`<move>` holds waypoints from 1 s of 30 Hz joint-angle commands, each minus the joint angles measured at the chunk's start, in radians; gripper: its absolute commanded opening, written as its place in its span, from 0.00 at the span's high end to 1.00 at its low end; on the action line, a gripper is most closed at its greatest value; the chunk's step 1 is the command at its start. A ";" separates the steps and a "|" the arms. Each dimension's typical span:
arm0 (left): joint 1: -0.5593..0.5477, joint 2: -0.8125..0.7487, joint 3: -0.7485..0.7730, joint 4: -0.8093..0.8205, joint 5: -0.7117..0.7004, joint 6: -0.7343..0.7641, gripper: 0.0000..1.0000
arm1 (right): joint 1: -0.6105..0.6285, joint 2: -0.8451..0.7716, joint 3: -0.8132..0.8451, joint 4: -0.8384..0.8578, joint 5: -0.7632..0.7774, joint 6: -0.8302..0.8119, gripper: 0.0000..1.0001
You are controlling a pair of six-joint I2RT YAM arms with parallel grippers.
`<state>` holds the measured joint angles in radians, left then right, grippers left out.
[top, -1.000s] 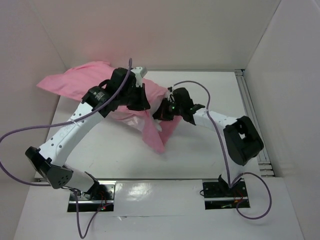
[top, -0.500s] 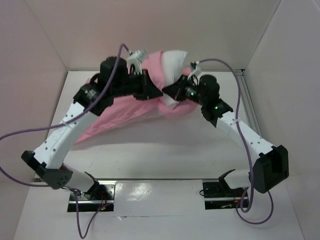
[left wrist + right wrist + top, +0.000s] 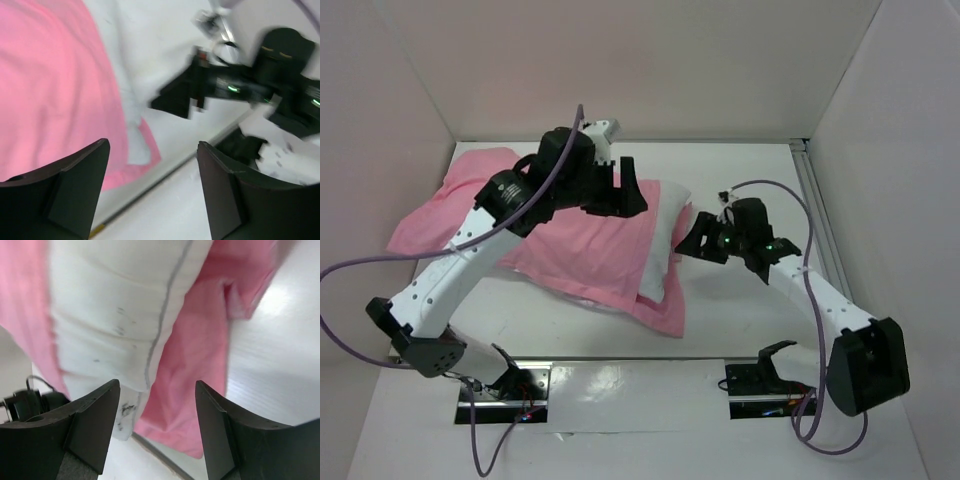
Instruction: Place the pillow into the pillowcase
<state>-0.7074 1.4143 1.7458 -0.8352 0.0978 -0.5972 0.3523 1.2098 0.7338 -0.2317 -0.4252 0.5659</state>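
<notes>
You're working over a smooth white table (image 3: 750, 300) boxed in by plain white walls (image 3: 650, 60). At the left, the pillowcase (image 3: 560, 250) lies spread flat on the table. It is thin pink fabric with a soft sheen, and its far-left corner is rumpled up near the wall.

Your left gripper (image 3: 620, 195) hangs over the far right part of the pillowcase, close to where pink meets white. In the left wrist view its jaws stand wide apart, and this claw (image 3: 152, 150) has hold of nothing. Pink cloth, white table and your right gripper show past its dark, blunt fingers (image 3: 80, 185).

The pillow (image 3: 665, 235) sits mostly inside the pillowcase. Its plump white end bulges out of the open right mouth, and a lip of pink fabric spreads under it toward the near edge. In the right wrist view the pillow (image 3: 115, 305) is soft, puffy cloth with a thin grey seam running along it. It carries a few small dark marks that are too blurred to read. Pink folds (image 3: 200, 365) lie on both sides of it.

Your right gripper (image 3: 692, 240) sits just beside that white end, facing it. Its jaws are spread wide and it grips nothing (image 3: 157, 385). Whether a fingertip touches the pillow, you can't tell.
</notes>
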 commanded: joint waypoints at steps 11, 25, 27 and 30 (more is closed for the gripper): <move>-0.124 0.658 0.607 -0.301 -0.767 0.007 0.21 | -0.206 0.014 0.115 0.038 -0.096 0.063 0.31; -0.124 0.807 0.623 -0.257 -0.811 0.088 0.30 | -0.207 0.157 0.096 0.179 -0.181 0.118 0.30; -0.124 0.827 0.638 -0.248 -0.811 0.103 0.33 | -0.207 0.181 0.096 0.204 -0.190 0.129 0.30; -0.124 0.818 0.656 -0.248 -0.776 0.103 0.30 | -0.207 0.226 0.121 0.229 -0.201 0.138 0.30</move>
<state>-0.8318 2.2372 2.3543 -1.0924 -0.6861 -0.5220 0.1497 1.4048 0.8116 -0.0826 -0.5949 0.6880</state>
